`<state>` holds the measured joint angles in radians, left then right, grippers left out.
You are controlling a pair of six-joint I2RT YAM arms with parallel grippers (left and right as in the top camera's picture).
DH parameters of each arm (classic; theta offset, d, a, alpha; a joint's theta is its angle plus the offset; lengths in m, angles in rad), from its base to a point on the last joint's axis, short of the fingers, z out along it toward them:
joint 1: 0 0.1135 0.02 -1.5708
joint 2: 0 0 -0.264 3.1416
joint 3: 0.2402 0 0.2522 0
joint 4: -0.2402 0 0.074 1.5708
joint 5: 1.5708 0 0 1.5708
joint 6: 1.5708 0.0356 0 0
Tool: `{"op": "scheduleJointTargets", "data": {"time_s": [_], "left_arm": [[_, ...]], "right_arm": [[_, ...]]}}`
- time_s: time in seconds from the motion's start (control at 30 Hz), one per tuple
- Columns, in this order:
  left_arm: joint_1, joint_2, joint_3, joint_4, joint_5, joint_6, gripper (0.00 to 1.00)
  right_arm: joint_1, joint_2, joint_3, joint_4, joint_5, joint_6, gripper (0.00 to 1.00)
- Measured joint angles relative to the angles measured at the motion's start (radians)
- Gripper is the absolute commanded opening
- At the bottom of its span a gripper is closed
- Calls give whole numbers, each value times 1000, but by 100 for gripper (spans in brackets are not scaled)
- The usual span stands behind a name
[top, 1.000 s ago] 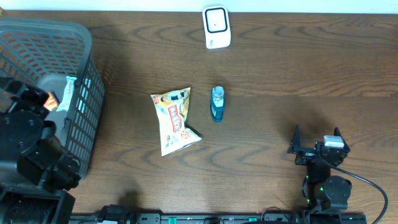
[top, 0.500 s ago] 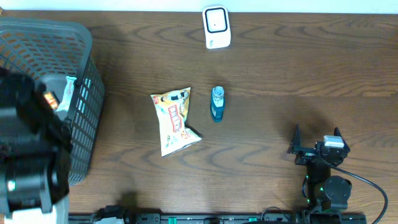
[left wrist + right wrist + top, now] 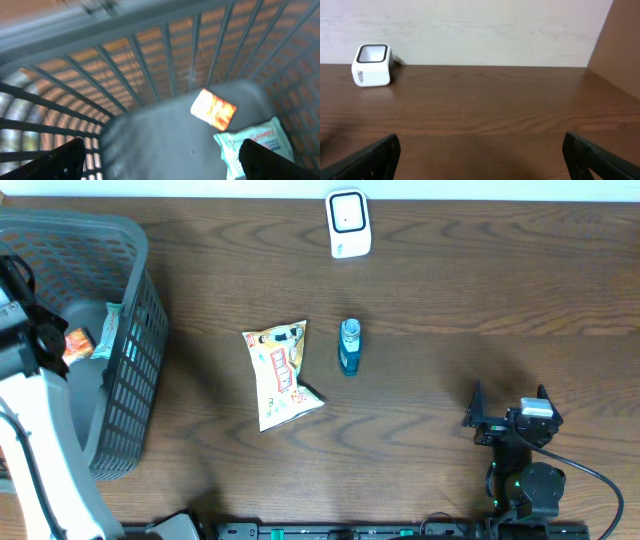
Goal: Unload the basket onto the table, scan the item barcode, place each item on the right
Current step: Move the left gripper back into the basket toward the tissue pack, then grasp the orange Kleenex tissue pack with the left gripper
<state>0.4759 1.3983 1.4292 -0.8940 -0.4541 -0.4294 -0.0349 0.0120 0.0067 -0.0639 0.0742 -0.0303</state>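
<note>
Since the earlier frame the left arm has swung over the basket (image 3: 130, 250); the right arm is unchanged. Left gripper (image 3: 165, 162): jaws spread wide, empty, hovering above the basket floor. Below it lie an orange packet (image 3: 214, 109) and, just beside it, a pale wipes pack (image 3: 255, 142). Right gripper (image 3: 510, 405): jaws spread, empty, near the table's front edge. The scanner (image 3: 348, 223) stands at the far edge.

No print can be read: red lettering on the snack bag (image 3: 281, 374), a small mark on the white scanner (image 3: 371, 67) and red print on the wipes pack (image 3: 257, 147) are all too blurred.
</note>
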Motion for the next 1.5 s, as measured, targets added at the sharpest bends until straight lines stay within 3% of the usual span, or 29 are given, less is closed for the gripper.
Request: {"op": "scheduleJointTargets", "data": {"time_s": [0.47, 0.97, 1.5], "left_arm": [[8, 305, 0, 75, 142, 248, 98], [8, 511, 0, 251, 158, 326, 98], [10, 618, 0, 314, 158, 330, 98]], "right_arm": [[0, 0, 0, 0, 0, 0, 99], [0, 0, 0, 0, 0, 0, 99], [0, 0, 0, 0, 0, 0, 99]]}}
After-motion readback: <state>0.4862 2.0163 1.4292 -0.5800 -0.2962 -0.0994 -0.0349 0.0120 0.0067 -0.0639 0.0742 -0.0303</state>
